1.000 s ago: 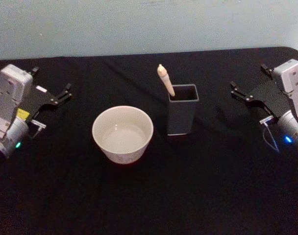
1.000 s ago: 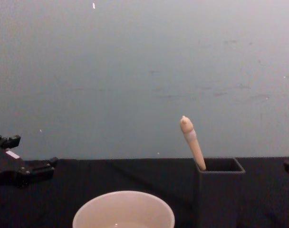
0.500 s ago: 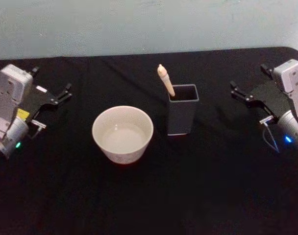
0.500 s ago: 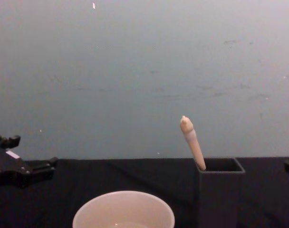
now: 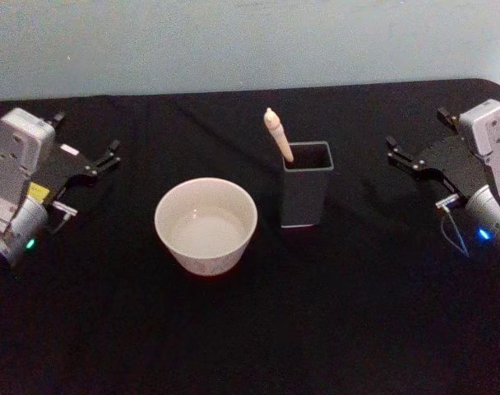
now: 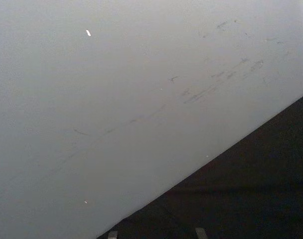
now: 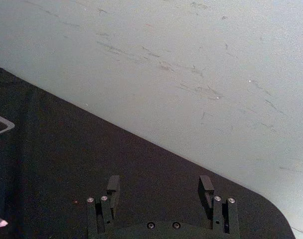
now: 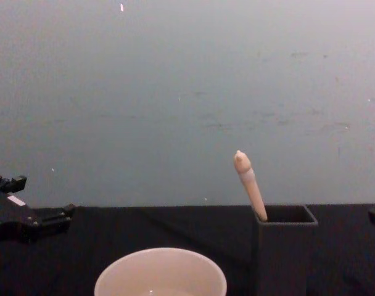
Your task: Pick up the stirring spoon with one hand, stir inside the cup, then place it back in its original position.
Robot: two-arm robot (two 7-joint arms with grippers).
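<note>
The stirring spoon [image 5: 278, 137] stands in the dark grey square holder [image 5: 303, 202] at mid-table. Its beige handle leans up and to the left, and its shaft and bowl are hidden inside. In the chest view the spoon [image 8: 249, 185] rises out of the holder [image 8: 285, 259]. The cream-white cup [image 5: 205, 255] sits just left of the holder, with its rim [image 8: 160, 274] low in the chest view. My left gripper [image 5: 90, 181] rests open at the far left, well away from the cup. My right gripper [image 5: 416, 171] rests open at the far right, its fingers [image 7: 113, 186] spread with nothing between them.
A black cloth [image 5: 258, 329] covers the table, and a pale blue-grey wall [image 8: 187, 92] rises behind its far edge. The table's far right corner [image 5: 488, 82] is rounded. Bare cloth lies between each gripper and the two vessels.
</note>
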